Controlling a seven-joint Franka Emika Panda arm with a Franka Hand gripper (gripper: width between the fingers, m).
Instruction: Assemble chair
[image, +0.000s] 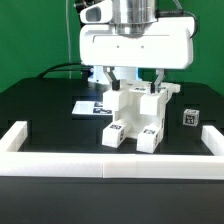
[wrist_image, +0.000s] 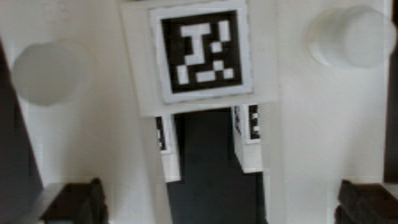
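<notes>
Chair (image: 133, 118), partly built, stands mid-desk (image: 40, 110), directly under the end effector (image: 131, 84), whose jaws are spread wide, one on each side of it. Its pieces bear black-and-white square tags (wrist_image: 201, 50). The wrist view shows its top, but is blurred.

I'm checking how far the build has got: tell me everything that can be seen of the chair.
The chair is a chunky white model, plastic by its look, partly put together from flat panels and square pieces. It stands on the black table, right under the gripper, whose open fingers hang at either side; whether they touch it I cannot tell. Two square pieces at its front each bear a black-and-white tag; the wrist view shows another on a narrow panel.
</notes>
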